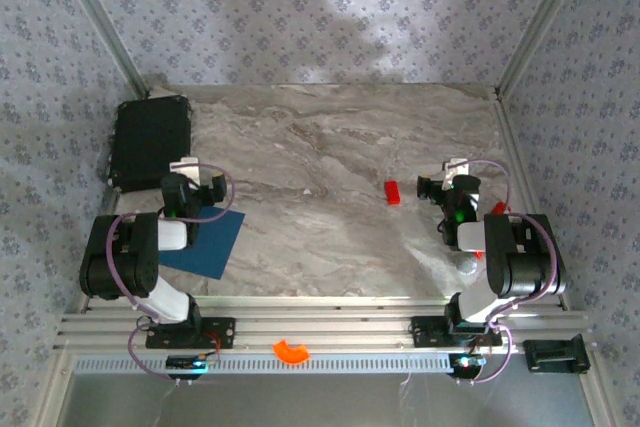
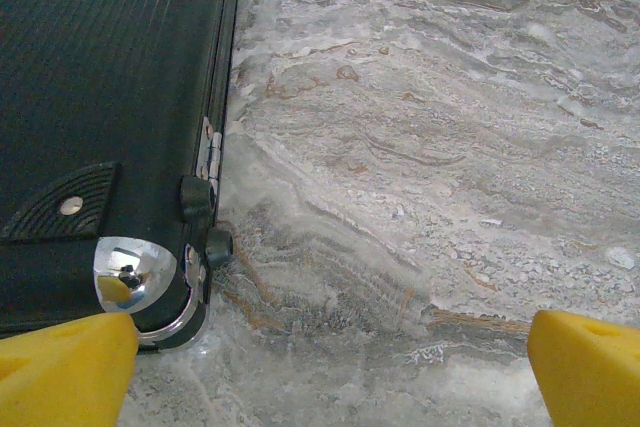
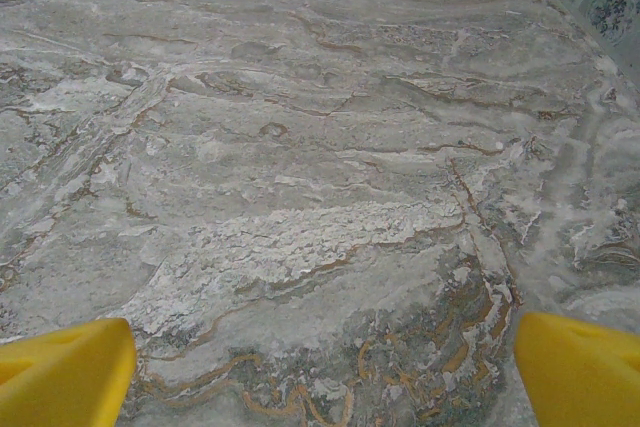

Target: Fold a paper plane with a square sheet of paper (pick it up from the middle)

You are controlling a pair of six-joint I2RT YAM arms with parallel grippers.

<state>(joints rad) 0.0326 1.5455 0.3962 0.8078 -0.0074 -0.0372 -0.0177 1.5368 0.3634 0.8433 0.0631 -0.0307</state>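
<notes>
Top external view: we see the sheet (image 1: 212,245) flat, apparently uncreased, at 8 o'clock on the table (image 1: 330,147), partly beneath the left arm (image 1: 125,262). Left gripper (image 2: 327,362) and right gripper (image 3: 322,367) stand spread wide, empty. We judge nothing done: pickup and all folds remain.

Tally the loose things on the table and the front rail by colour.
Black: 1, the black case
Dark blue: 1, the square sheet of paper
Red: at least 2, the small red block and a red thing partly under the right arm
Orange: 1, the orange curved piece
Clear: 1, the round thing by the right arm
Total: at least 6
</notes>
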